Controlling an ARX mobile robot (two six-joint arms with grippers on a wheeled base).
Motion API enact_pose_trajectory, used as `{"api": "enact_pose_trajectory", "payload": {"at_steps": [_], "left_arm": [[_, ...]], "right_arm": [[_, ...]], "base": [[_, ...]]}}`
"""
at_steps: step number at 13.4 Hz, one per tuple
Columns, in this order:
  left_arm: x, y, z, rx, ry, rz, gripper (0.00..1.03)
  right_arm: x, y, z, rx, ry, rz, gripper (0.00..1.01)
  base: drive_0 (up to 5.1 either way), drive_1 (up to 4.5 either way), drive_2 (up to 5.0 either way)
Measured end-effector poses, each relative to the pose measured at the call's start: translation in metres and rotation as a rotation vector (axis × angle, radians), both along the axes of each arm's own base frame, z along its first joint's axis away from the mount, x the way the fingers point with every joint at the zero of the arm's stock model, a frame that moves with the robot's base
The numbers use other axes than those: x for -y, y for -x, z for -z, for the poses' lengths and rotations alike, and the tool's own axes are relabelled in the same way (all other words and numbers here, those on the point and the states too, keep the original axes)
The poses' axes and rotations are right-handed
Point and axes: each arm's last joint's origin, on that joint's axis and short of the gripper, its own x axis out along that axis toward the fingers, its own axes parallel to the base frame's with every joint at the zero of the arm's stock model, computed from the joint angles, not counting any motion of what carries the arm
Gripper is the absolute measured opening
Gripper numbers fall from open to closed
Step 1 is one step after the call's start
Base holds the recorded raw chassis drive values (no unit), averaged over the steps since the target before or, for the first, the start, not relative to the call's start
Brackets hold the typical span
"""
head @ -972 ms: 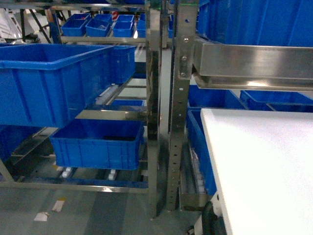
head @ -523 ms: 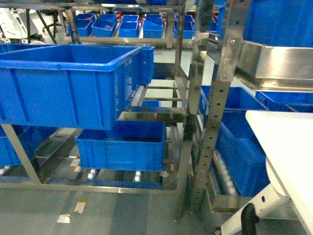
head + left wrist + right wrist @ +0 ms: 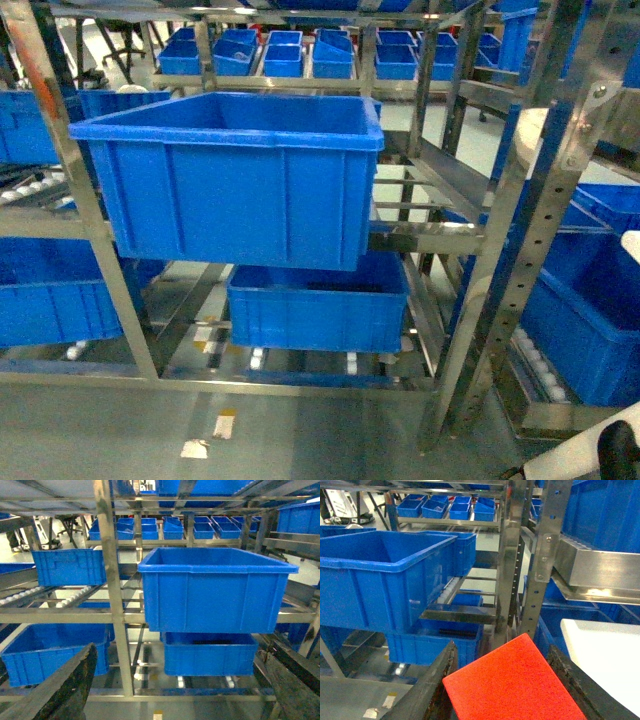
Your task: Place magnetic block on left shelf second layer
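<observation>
Right gripper (image 3: 512, 690) stays clamped on the red block (image 3: 512, 685), left gripper (image 3: 175, 690) spread empty; view has swung left onto the rack (image 3: 85, 190), so placement nears.

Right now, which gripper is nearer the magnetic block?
Right. The magnetic block sits between the right gripper fingers, held. The left gripper is open with nothing between its fingers, and no block shows in its view.
</observation>
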Motion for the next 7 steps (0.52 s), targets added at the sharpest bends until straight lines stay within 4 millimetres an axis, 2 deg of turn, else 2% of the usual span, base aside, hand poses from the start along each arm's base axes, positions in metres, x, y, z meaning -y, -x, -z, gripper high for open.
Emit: {"api": "enact_pose_trajectory", "payload": {"at_steps": [7], "left_arm": [[0.0000,0.0000,0.0001,-0.002,0.000,-0.001,0.98]], "right_arm": [[0.0000,-0.0001,-0.0004,0.003,0.000,0.000,0.45]], "base": [[-5.0,2.43,2.4]]}}
